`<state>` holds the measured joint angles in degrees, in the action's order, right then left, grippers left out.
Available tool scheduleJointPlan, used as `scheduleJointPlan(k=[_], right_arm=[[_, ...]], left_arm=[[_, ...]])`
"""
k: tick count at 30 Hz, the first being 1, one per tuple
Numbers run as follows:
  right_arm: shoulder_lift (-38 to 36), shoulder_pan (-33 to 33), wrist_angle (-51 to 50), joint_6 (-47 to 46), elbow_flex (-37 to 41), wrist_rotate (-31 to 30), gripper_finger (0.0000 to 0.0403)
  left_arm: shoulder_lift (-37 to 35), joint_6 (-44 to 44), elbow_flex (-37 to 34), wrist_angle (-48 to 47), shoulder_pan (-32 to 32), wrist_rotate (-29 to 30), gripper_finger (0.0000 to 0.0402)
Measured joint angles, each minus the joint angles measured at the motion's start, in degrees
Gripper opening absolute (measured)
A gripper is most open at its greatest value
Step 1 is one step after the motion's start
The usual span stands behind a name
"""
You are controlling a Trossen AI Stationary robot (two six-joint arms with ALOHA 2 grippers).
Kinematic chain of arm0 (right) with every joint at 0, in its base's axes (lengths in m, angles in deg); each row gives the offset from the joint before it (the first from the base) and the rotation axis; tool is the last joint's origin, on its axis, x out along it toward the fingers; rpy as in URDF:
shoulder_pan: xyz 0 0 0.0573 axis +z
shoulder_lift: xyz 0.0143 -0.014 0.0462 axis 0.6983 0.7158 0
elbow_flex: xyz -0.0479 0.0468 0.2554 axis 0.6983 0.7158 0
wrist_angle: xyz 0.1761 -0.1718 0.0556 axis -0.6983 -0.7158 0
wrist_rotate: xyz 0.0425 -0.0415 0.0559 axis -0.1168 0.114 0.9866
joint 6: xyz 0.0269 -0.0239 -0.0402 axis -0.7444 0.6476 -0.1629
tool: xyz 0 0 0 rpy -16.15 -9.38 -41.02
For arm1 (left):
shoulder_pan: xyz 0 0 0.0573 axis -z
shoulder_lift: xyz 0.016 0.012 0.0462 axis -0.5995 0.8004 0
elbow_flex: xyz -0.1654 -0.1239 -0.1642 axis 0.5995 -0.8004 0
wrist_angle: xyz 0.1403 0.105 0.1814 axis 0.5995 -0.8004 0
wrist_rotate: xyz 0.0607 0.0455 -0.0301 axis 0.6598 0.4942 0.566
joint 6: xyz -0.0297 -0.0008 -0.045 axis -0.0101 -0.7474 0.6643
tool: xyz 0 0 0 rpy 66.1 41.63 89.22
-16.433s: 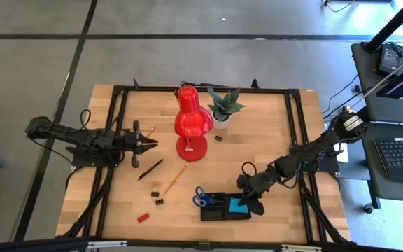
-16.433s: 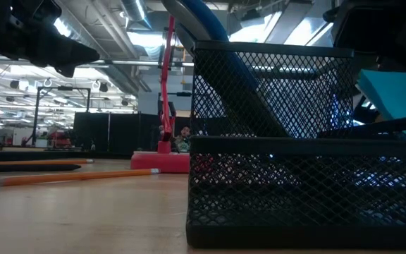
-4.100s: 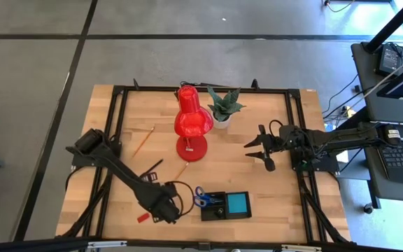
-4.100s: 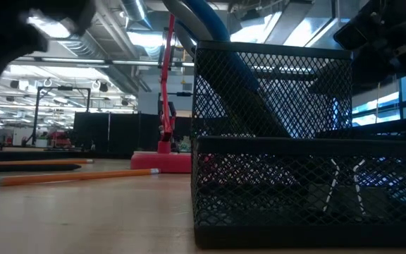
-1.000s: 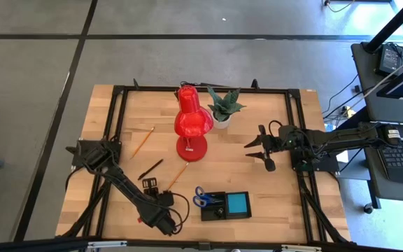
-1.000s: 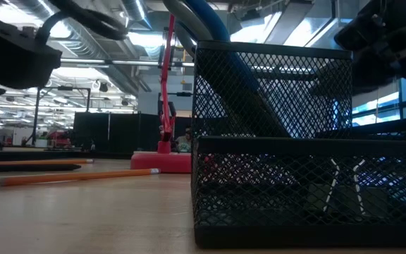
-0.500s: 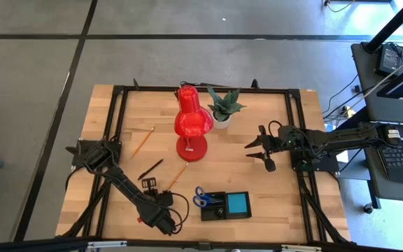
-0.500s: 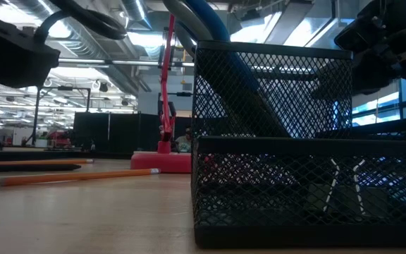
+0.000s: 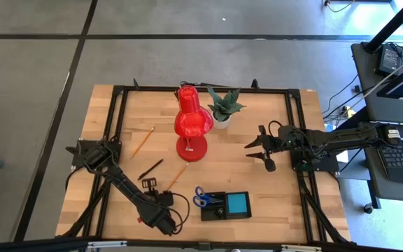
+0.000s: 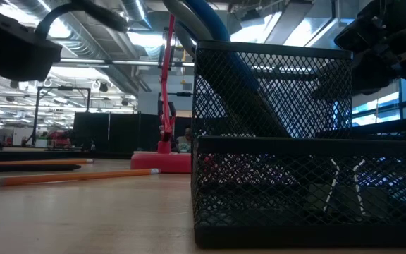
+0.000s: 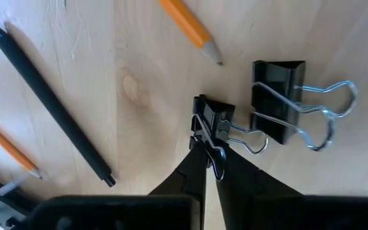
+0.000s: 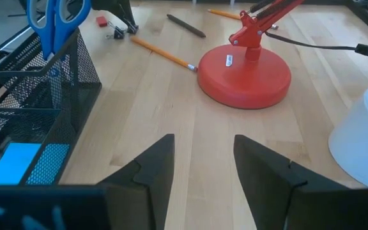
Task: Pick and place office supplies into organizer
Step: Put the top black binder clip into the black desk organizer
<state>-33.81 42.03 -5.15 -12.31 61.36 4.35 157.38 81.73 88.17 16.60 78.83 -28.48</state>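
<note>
My left gripper (image 11: 211, 160) is near the table's front left (image 9: 161, 199), pointing down, shut on a small black binder clip (image 11: 213, 118). A second, larger black clip (image 11: 278, 108) lies flat on the wood beside it. A black pen (image 11: 50, 102) and the tip of an orange pencil (image 11: 190, 29) lie close by. The black mesh organizer (image 9: 226, 205) stands at the front centre and holds the blue-handled scissors (image 9: 198, 197) and the blue note pad (image 9: 238, 204). My right gripper (image 9: 259, 148) hovers open and empty at the right. My left gripper pinches the small clip's wire handle (image 11: 217, 148) between its two shut fingertips, coming from above and pointing down. The clip's black body (image 11: 213, 116) sticks out past the tips. I cannot tell whether it rests on the wood or is lifted.
A red desk lamp (image 9: 191, 122) and a potted plant (image 9: 224, 106) stand at the far centre. A second pencil (image 9: 143, 140) lies at the left. A small red block (image 12: 101, 21) lies near the clips. The lamp's base (image 12: 245, 76) lies ahead of my right gripper.
My left arm has gone down. My right arm has moved away from the organizer to the right.
</note>
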Motion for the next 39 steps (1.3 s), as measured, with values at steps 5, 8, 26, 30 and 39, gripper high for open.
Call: scheduleJointPlan(k=[5,8,26,30,39], right_arm=[[0.00,0.01,0.00,0.07,0.00,0.00,0.0165],[0.00,0.02,0.00,0.09,0.00,0.00,0.0165],[0.00,0.01,-0.01,0.17,0.00,-0.01,0.0165],[0.00,0.02,0.00,0.17,0.00,-0.02,0.0165],[-0.02,0.02,-0.23,0.02,0.00,-0.02,0.0165]], left_arm=[[0.02,-0.02,1.74,-1.00,0.00,0.11,0.0006],[-0.38,0.63,1.91,-1.35,0.00,0.48,0.0002],[-4.44,6.74,1.98,-4.88,0.00,1.60,0.0002],[-6.81,10.53,1.98,-3.64,-0.09,3.01,0.0002],[-11.16,5.34,2.00,15.15,-0.09,16.52,0.0002]])
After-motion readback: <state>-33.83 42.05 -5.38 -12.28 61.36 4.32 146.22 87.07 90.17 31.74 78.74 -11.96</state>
